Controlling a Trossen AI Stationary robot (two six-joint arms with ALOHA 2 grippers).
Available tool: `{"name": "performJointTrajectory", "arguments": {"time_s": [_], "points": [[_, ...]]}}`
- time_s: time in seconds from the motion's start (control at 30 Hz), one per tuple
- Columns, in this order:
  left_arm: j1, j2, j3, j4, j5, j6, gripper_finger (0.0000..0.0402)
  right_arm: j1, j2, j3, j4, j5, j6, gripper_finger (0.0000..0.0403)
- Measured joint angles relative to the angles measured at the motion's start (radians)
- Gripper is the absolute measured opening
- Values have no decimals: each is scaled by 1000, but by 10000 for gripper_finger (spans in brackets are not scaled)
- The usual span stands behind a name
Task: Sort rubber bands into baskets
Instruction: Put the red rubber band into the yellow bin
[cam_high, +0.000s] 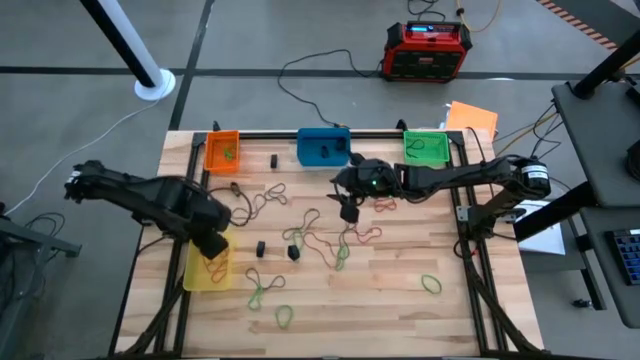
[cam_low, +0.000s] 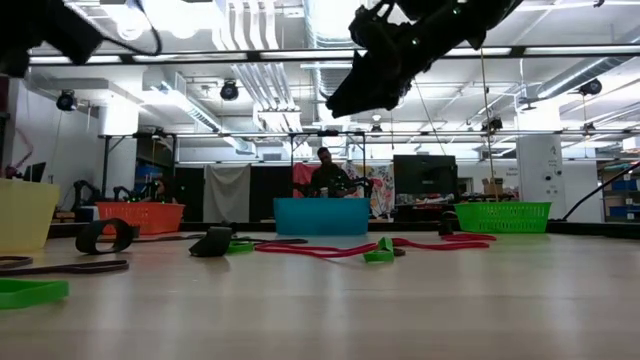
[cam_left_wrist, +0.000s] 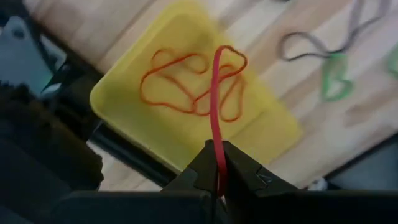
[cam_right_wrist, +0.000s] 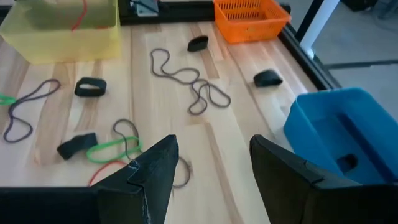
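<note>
— Four small plastic baskets on pale wood-plank table (cam_high: 400, 300): orange basket (cam_high: 222, 151), lattice-walled, at far left; blue basket (cam_high: 323, 146), smooth-walled, far centre; green basket (cam_high: 426, 147), lattice-walled, far right; translucent yellow basket (cam_high: 208, 266) at near left edge.

— And the bands?

— Thin floppy loops, strewn across mid-table: tan band (cam_right_wrist: 186, 81) snaking in several curls, green band (cam_high: 431, 284) lying alone near right, short black bands (cam_right_wrist: 90, 86) standing as stubby rings. More red-brown loops (cam_left_wrist: 186, 87) heaped flat inside yellow basket.

— Left gripper?

— Left gripper (cam_left_wrist: 214, 171) clenched on red band (cam_left_wrist: 216, 112), above yellow basket. Band pinched at one end between the fingertips, hanging slack and slightly curved, long axis running from the fingertips toward the basket floor, other end curling over the heap.

— Right one?

— Right gripper (cam_right_wrist: 211, 162) part open, grasping nothing, raised above table at centre, just near of blue basket. Tan and green loops lying on wood beyond its fingertips, untouched.
</note>
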Motion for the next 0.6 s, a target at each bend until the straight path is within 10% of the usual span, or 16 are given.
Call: {"name": "performJointTrajectory", "arguments": {"time_s": [0.6], "points": [[-23,82,-126,35,-45,-76,13,1,0,-27,1,0,51,196]]}}
